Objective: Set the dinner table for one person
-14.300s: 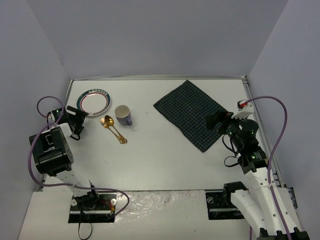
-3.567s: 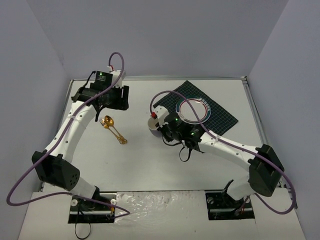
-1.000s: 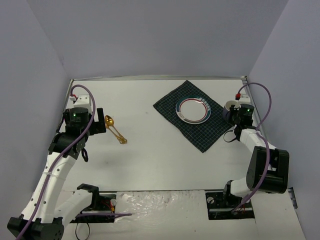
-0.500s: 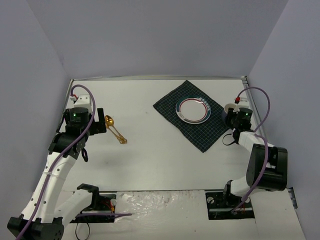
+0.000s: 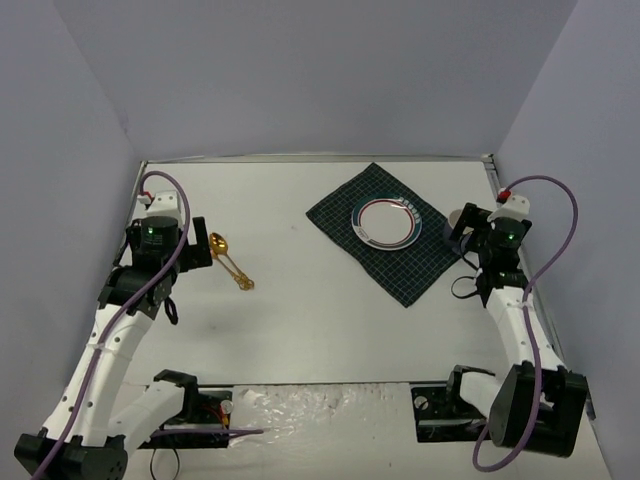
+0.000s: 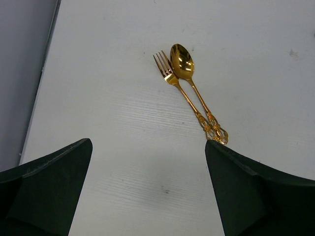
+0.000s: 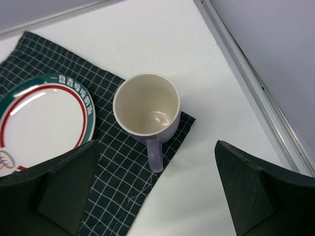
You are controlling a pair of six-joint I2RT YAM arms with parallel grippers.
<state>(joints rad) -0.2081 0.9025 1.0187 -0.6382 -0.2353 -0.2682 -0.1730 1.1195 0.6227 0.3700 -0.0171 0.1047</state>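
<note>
One dinner table lies under everything, with one dark checked cloth spread on its far right part. On the cloth there is one plate, near the cloth's middle. One mug stands upright at the cloth's right corner, just beside the plate, and its handle lies inside the cloth's edge. Whether its base sits wholly on the cloth is hard to tell. One gold fork and one gold spoon lie side by side, touching at the handles, well to the left of the cloth.

There are two grippers. The left gripper hangs above the cutlery, jaws spread wide and holding nothing. The right gripper hangs over the mug, jaws also spread wide and empty.

A second ago the right gripper was closed down at the mug on the cloth's right corner. Now it has let go and drawn back, and the mug stands free. The left arm, the cutlery and the plate have not moved.
</note>
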